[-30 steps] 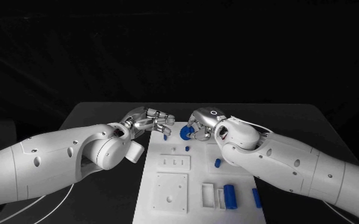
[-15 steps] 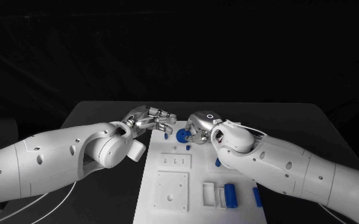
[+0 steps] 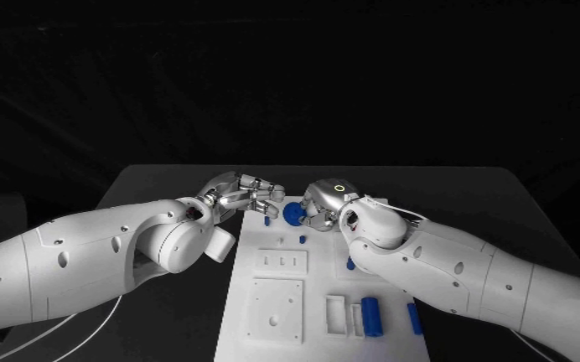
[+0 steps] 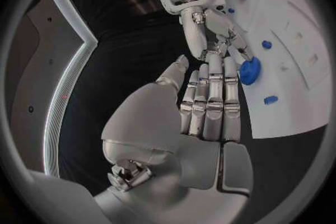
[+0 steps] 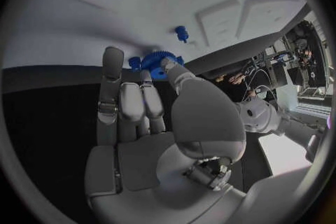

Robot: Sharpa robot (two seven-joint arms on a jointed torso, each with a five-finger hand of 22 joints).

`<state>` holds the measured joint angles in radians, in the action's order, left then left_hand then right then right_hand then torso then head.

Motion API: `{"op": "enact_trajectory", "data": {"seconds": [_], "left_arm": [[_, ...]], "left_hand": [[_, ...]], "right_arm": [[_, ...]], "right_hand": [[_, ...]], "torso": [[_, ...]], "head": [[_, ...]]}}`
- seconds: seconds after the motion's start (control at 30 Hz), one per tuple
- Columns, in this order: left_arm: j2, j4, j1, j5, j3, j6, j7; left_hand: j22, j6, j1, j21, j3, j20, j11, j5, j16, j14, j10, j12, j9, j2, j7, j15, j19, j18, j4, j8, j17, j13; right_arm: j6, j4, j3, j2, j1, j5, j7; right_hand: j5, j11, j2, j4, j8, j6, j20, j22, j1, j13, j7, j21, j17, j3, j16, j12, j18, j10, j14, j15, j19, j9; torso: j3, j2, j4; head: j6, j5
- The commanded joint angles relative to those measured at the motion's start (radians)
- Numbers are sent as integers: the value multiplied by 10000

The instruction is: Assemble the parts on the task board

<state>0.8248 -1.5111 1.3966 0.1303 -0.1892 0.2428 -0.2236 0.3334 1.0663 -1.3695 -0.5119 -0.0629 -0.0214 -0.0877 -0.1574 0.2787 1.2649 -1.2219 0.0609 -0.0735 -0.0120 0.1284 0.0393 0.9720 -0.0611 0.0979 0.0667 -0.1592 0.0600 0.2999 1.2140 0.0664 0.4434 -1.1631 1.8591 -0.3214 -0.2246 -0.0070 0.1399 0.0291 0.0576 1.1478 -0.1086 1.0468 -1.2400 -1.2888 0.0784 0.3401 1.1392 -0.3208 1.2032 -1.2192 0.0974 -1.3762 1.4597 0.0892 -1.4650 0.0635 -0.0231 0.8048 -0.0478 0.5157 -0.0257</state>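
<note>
While both arms reach to the far end of the flat white plastic task board, which runs from about 6 o'clock up to 12 o'clock along the middle of the matte black table, the relation that matters is at the board's far edge: the round blue toothed gear sits between the two hands, with the silver right hand touching it from roughly 3 o'clock and the silver left hand just beside it at about 9 to 10 o'clock. In the right wrist view the right hand's fingers are stretched toward the gear and the thumb tip rests against its rim, so the hand seems to pinch or steady the gear rather than lift it; whether the gear is seated on the board cannot be told. From the left wrist view the left hand's fingers lie straight and close together, holding nothing, their tips near the gear. Judging by this, the right hand is nearer and better placed to work the gear. Counted in the head view: one board, two hands, one gear, one large blue cylinder near 5 o'clock with its long axis running 6 to 12, one slimmer blue bar beside it, and three small blue pegs.
</note>
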Motion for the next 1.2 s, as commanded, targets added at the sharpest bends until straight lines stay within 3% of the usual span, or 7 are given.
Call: {"op": "enact_trajectory", "data": {"seconds": [0.03, 0.73, 1.03, 1.2], "left_arm": [[-19, -23, 17, 20, 10, -73, -70], [12, -13, 17, 20, 10, -81, -60], [11, -9, 17, 20, 10, -84, -57], [12, 16, 17, 20, 10, -85, -68]], "left_hand": [[-11, -67, 11, 70, 51, -14, -12, 32, -68, 76, 61, -22, 16, 35, 5, 24, 86, 34, 10, 9, -7, 0], [-29, -85, 17, 85, 62, -16, -15, 33, -72, 78, 64, -22, 14, 32, 9, 26, 98, 35, -2, 11, -5, 0], [-29, -85, 17, 85, 62, -16, -15, 33, -72, 78, 64, -22, 14, 32, 9, 26, 98, 35, -2, 11, -5, 0], [-38, -96, 9, 91, 67, -17, -21, 36, -79, 72, 85, -23, 15, 36, 13, 29, 102, 34, 1, 9, -2, -1]], "right_arm": [[201, -22, -22, 5, 38, 256, -525], [128, 400, -25, 267, 122, 53, -372], [421, 436, -26, 286, 133, -22, -354], [842, 530, -24, 449, 134, -313, -183]], "right_hand": [[64, 10, 107, -10, 44, -59, 46, 19, -12, 23, 18, -51, -10, -66, -51, 48, 116, 91, -7, -26, -311, -1], [127, 10, 185, -171, 42, -58, 47, 59, -3, 41, 16, -118, -10, 46, -66, 40, 109, 99, -7, -27, -330, -1], [286, 32, 233, -278, 44, -174, 56, 60, -11, 95, 46, -171, -60, 109, -129, 94, 108, 131, -21, -39, -325, -3], [366, 95, 345, -375, 43, -654, 93, 39, -33, 166, 144, -240, -135, 195, -214, 160, 130, 182, -28, -78, -324, -13]], "torso": [[0, -5, 5], [-8, -5, 13], [-3, -2, 8], [3, -12, 21]], "head": [[-5, 14], [37, 44], [22, 50], [-3, 47]]}}
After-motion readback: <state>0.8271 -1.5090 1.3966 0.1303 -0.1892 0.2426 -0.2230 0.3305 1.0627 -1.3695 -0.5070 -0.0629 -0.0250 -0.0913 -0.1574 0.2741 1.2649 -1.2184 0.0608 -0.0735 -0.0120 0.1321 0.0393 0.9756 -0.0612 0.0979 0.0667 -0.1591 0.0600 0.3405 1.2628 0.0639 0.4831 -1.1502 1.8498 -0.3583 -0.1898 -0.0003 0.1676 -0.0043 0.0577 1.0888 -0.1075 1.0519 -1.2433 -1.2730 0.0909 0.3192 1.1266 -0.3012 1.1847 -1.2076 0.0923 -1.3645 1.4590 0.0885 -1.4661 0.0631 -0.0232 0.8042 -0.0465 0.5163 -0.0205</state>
